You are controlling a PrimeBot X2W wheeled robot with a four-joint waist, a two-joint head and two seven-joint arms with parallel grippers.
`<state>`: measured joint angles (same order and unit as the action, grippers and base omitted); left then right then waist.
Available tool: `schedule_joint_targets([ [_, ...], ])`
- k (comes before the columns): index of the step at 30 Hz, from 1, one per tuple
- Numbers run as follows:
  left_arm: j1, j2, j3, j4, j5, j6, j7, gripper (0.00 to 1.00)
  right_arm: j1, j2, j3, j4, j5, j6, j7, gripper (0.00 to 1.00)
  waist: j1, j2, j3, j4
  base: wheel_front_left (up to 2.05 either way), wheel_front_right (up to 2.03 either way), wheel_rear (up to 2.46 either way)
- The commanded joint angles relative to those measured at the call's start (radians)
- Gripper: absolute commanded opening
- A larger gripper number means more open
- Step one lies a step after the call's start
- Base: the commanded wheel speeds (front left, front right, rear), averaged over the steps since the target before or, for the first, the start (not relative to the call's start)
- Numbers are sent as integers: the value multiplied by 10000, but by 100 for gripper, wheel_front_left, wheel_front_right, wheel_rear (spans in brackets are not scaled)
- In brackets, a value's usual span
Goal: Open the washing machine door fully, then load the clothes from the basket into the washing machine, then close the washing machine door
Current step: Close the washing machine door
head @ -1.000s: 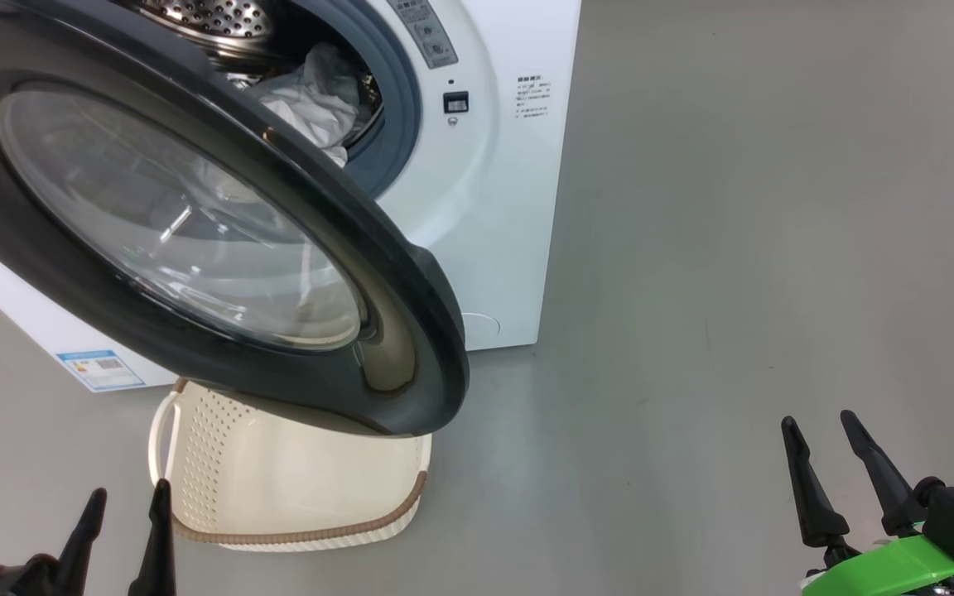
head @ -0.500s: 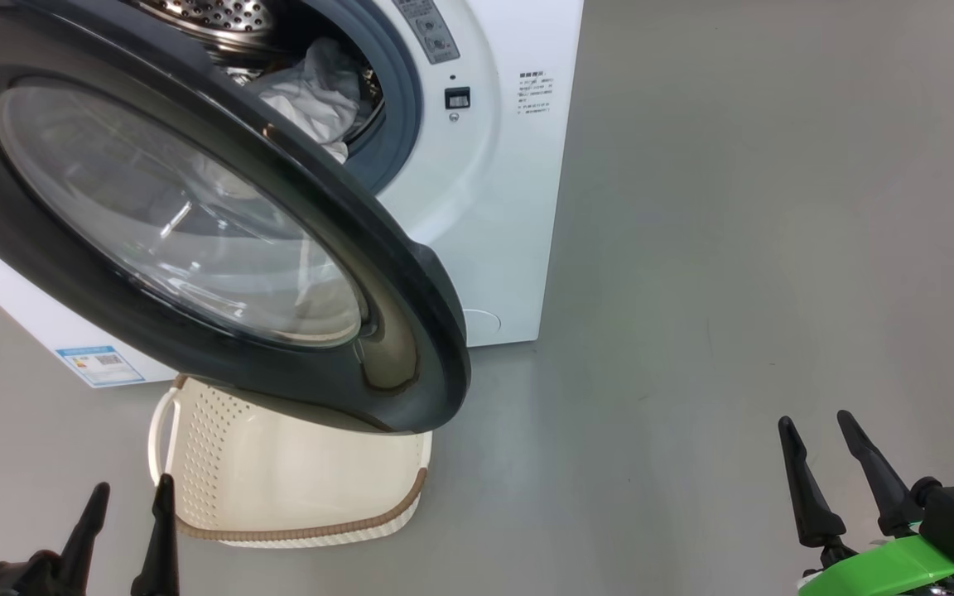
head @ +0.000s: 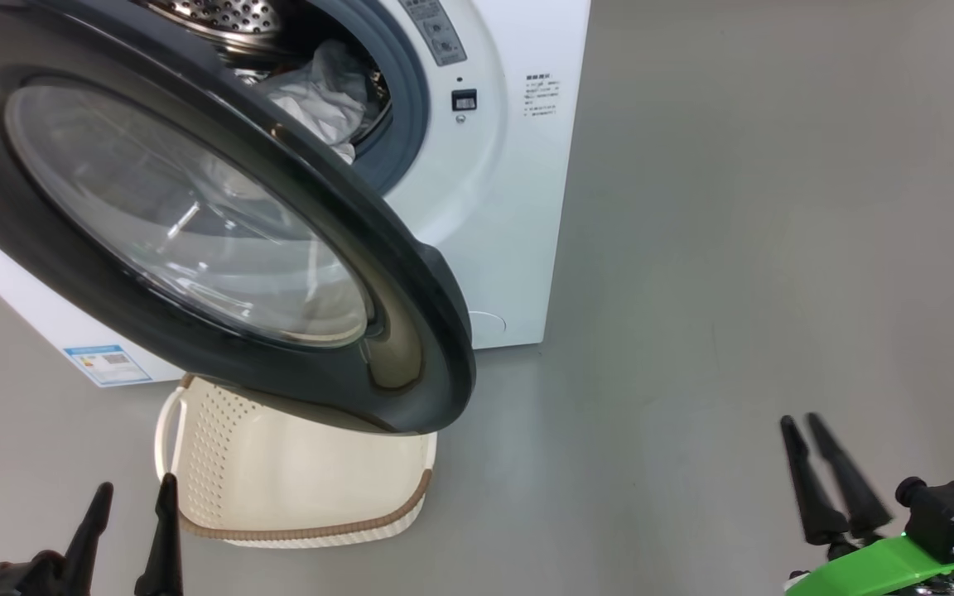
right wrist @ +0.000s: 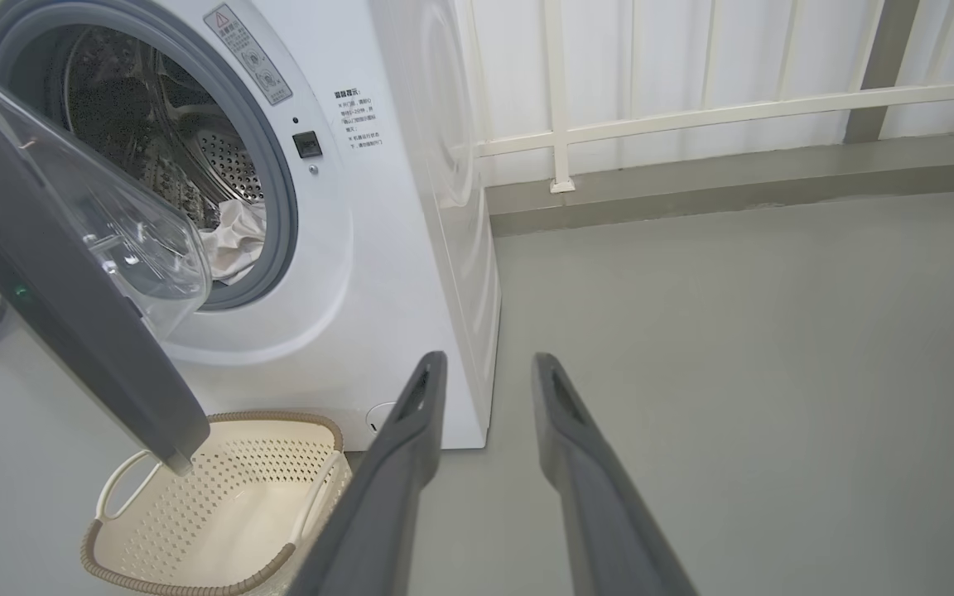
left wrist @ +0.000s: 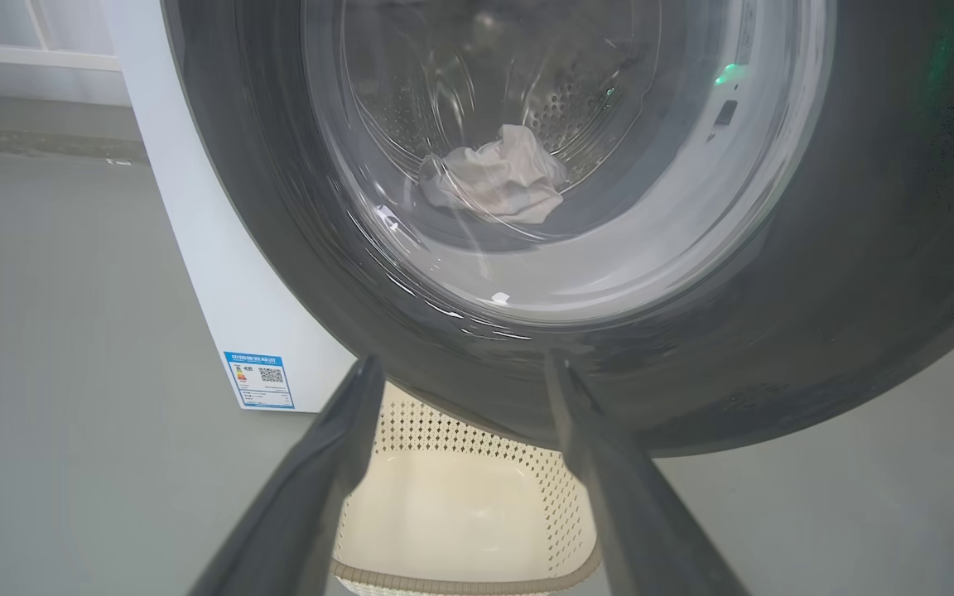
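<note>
Head view has the basket (head: 320, 530) looking empty and the clothes (head: 320, 95) lying in the drum of the washing machine (head: 518, 207), so I reckon it's door-closing time. Right now the washing machine door (head: 195, 223) hangs wide out over the basket. Best bet is a flat push on the black rim near its free edge, not the glass, then follow the swing. Both my arms sit low, well short of the door, pointing forward. My left fingers (head: 164, 538) are spread and empty, my right fingers (head: 808, 488) parted narrower, empty too.
</note>
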<state>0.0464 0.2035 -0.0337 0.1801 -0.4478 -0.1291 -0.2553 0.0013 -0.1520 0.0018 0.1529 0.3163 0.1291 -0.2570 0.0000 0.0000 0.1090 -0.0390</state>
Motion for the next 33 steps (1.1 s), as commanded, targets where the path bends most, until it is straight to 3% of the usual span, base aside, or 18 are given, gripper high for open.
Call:
schedule_joint_targets([
  [1,-181,121,370,-171,-55,-15,-64,100,-243,-97,319,-222,91,16,-48,0,0,0,-73,64,0,0,0],
  [9,-111,-30,278,-169,-108,-15,-64,100,-847,-71,632,-741,506,16,-48,0,0,0,-306,366,0,0,0],
  [18,-27,-213,196,-509,-68,-15,-64,100,-2650,-79,1670,-1853,925,16,-48,0,0,0,-367,692,0,0,0],
  [27,-61,-430,-57,-852,-8,-15,-65,100,-4002,178,3313,-3534,1224,16,-48,0,0,0,-331,1127,0,0,0],
  [33,-20,-562,-45,-976,6,-15,-65,100,-4060,311,4634,-3857,1342,16,-48,0,0,0,-319,1331,0,0,0],
])
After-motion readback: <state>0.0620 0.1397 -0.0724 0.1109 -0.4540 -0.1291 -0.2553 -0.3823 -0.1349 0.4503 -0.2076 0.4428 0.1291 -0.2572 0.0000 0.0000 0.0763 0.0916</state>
